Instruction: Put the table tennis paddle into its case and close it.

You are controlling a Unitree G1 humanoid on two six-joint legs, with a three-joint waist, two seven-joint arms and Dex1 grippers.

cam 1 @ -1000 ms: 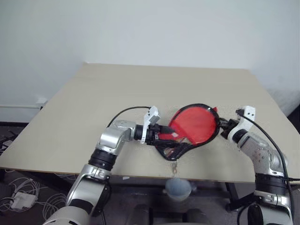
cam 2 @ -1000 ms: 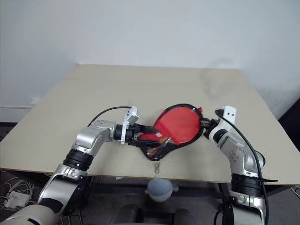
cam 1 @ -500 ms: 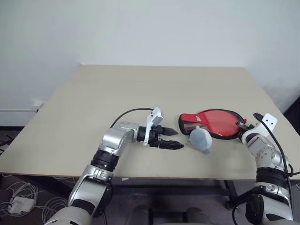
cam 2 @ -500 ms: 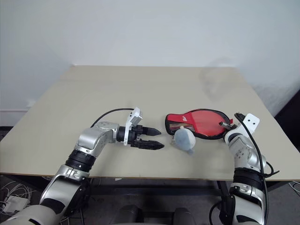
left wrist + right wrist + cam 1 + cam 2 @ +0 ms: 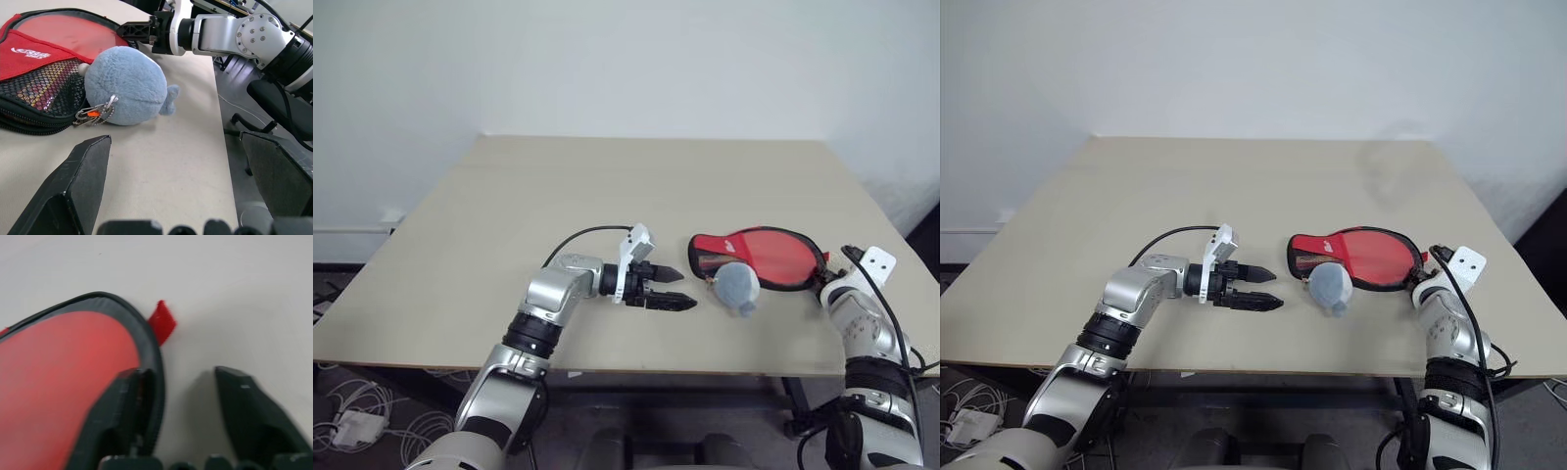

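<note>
Lying flat on surface (image 5: 509, 215): case (image 5: 766, 258), pompom (image 5: 736, 287) beside; right tool (image 5: 188, 396) apart at rim; left tool (image 5: 671, 289) apart, clear.

The case (image 5: 764, 258) lies flat on the desk (image 5: 607, 186), clear red side up, black zip edge around it, narrow mesh end pointing left. Its grey pompom (image 5: 735, 285) rests on the desk, touching that end. The paddle inside cannot be made out.

White brand lettering stands on the red panel of the case (image 5: 29, 51), beyond the left fingers (image 5: 73, 186), too small to read.
</note>
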